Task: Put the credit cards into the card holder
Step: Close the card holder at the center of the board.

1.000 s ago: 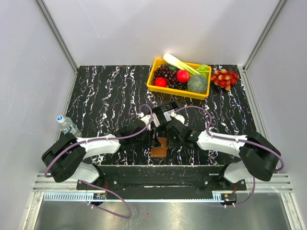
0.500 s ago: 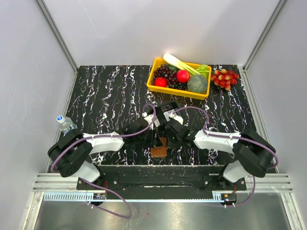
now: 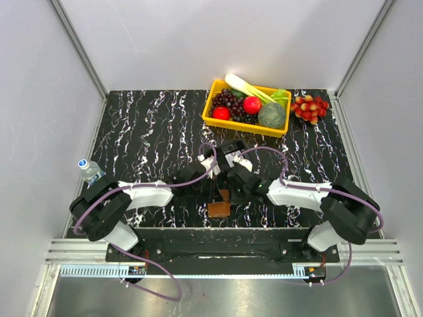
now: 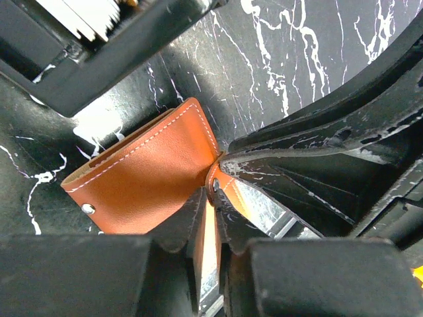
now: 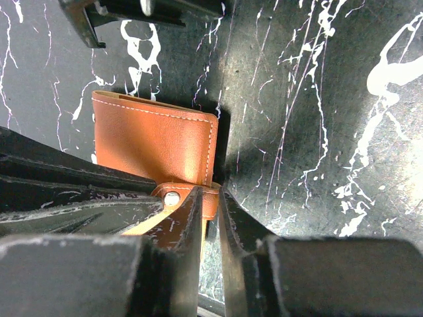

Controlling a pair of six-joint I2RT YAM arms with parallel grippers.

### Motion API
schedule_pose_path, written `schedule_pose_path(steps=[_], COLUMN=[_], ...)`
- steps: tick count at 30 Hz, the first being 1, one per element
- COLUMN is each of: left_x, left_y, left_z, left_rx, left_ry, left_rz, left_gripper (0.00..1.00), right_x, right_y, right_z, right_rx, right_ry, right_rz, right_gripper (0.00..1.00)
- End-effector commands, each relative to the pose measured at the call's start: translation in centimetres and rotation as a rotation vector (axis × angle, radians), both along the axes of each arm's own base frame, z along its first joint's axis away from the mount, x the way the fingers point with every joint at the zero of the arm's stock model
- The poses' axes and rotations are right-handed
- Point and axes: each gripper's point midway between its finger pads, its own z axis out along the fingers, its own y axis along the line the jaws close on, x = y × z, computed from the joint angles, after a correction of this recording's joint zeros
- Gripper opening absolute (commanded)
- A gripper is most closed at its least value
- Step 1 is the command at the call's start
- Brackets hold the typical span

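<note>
The left end effector [image 4: 210, 198] is seen closed on a thin flap of the card holder [image 4: 142, 178], brown on one face and pale on the other, which is pinched upright between its fingers. The right end effector [image 5: 210, 195] is closed on the snap tab [image 5: 188, 197] at the holder's edge, with the metal stud shown just beside its left finger. The two end effectors are brought close together, nearly touching, over the same item. The rest of the card holder is laid flat on the worktop [image 3: 145, 132], close to the middle of its near edge, with its stitched brown outside turned upward. At the far edge, right of centre, a yellow tray [image 3: 210, 105] filled with fruit and vegetables is set, and a bunch of red grapes [image 3: 310, 107] is placed just beside it toward the far right corner. A water bottle [image 3: 90, 170] is found at the left edge.
</note>
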Motion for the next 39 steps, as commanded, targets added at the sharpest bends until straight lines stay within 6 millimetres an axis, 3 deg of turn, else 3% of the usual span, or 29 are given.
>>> schedule_pose_path(steps=[1,6,15,30,39], left_x=[0.9,1.0,0.7,1.1,1.2], left_y=[-1.2,-0.9,-0.2,1.2,1.9], left_z=[1.5,1.7,2.0,1.1,0.4], left_rx=[-0.047,-0.04,-0.04,0.026,0.064], left_ry=[-0.035,-0.047,-0.058,-0.084,-0.091], left_rz=[-0.013,-0.007,0.013,0.057,0.066], left_gripper=[0.11,0.0,0.0,0.0,0.0], right_x=[1.0,1.2,1.8,0.6,0.7], right_y=[0.6,0.4,0.1,2.8,3.3], right_z=[1.2,2.2,5.2,3.0,2.8], right_rx=[0.025,0.042,0.077,0.079,0.079], right_ry=[-0.031,-0.058,-0.129,-0.004,0.008], right_rz=[-0.002,-0.011,-0.026,0.084,0.098], right_gripper=[0.2,0.21,0.29,0.12,0.11])
